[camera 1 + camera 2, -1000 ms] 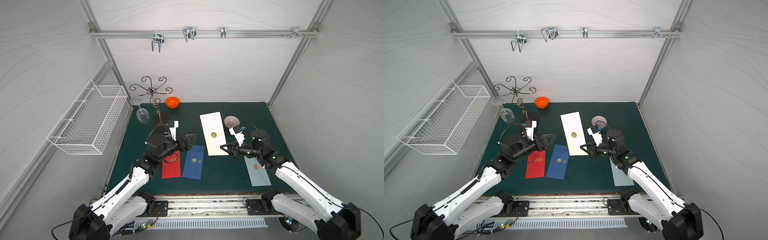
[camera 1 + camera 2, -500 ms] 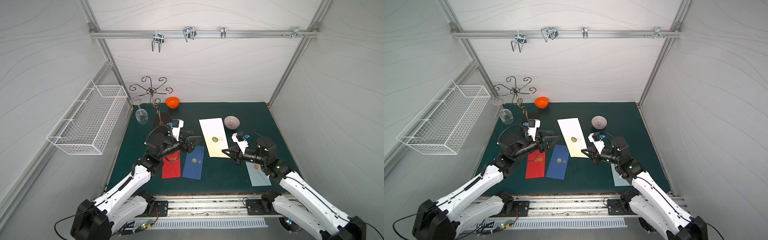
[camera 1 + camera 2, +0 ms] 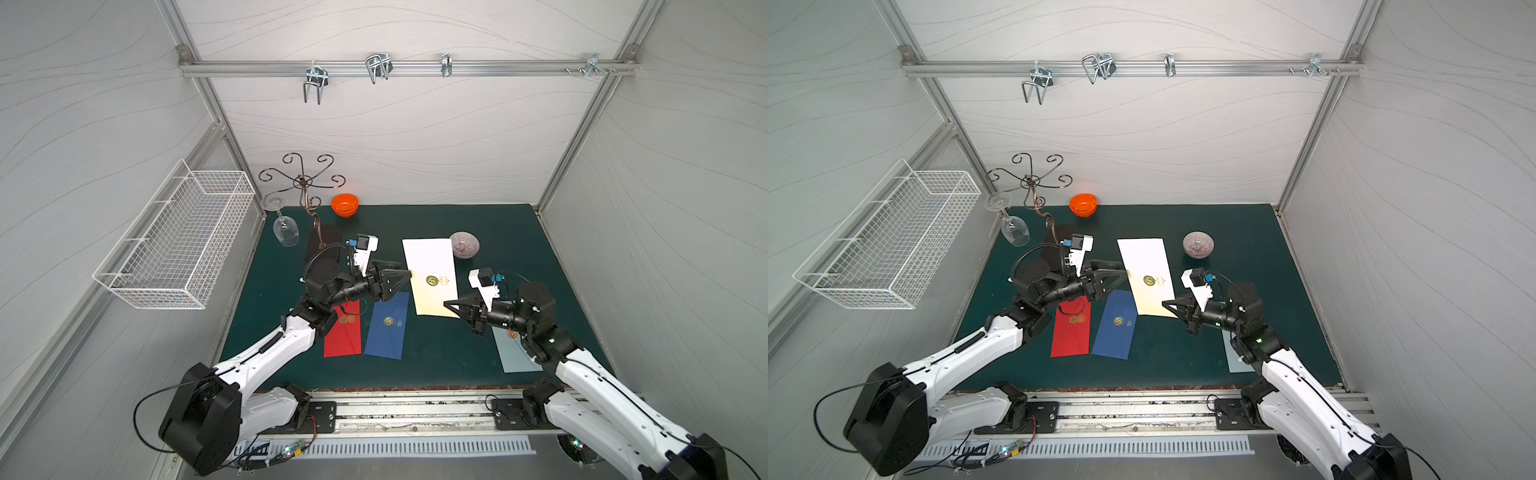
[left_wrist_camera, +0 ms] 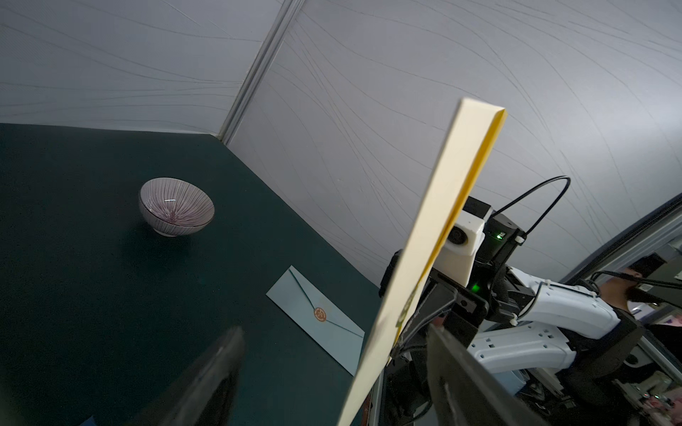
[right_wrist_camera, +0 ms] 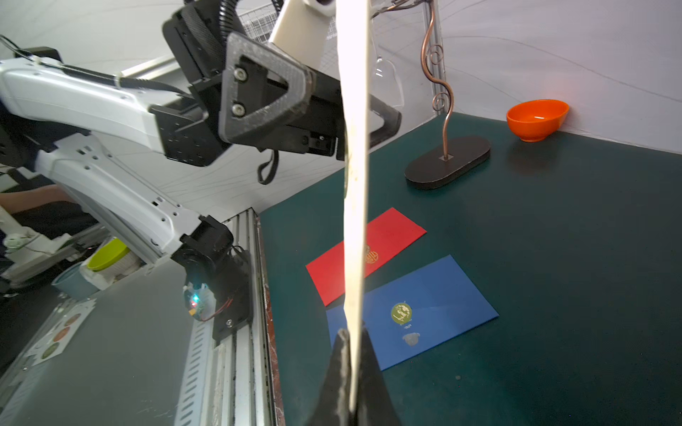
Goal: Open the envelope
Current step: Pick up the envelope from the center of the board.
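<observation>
**Left arm** and **right arm**: white moulded link shells between black joint housings, each rising from a black base housing. **Left gripper** and **right gripper**: black, textured, triangular open-frame fingers; the near frame carries two silver screws. **White wrist-camera block** with blue connector. A black corrugated hose loops at the left wrist. A green indicator light glows on the right arm.

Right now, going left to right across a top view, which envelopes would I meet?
red envelope → blue envelope → cream envelope → pale blue envelope
</observation>
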Action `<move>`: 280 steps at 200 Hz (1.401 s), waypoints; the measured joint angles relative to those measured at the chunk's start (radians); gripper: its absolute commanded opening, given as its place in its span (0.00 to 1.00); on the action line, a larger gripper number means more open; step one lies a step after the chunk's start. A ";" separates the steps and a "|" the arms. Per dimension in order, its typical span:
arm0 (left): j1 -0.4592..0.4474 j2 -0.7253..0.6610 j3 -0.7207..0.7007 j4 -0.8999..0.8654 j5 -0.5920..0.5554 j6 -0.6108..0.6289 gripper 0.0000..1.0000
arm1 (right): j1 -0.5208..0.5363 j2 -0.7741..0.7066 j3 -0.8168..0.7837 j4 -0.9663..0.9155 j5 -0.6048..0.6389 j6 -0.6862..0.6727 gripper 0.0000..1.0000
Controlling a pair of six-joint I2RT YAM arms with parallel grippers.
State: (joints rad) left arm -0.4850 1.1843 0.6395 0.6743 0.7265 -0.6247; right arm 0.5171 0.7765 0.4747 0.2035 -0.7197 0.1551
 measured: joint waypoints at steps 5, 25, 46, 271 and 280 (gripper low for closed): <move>0.000 0.011 0.000 0.021 0.008 -0.012 0.79 | -0.001 0.005 0.000 0.010 -0.006 0.008 0.00; 0.000 0.047 0.004 0.101 0.035 -0.058 0.74 | -0.003 0.023 0.000 0.042 -0.031 0.032 0.00; 0.000 0.072 0.024 0.158 0.061 -0.094 0.67 | -0.005 0.039 0.000 0.060 -0.050 0.042 0.00; 0.000 0.111 0.085 0.312 0.173 -0.152 0.00 | -0.007 0.130 0.000 0.154 -0.119 0.121 0.00; 0.000 0.111 0.085 0.311 0.177 -0.151 0.00 | -0.007 0.132 0.000 0.153 -0.118 0.125 0.03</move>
State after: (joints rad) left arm -0.4850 1.2953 0.7246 0.9852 0.9031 -0.7753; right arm 0.5098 0.9081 0.4747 0.3565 -0.8379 0.2798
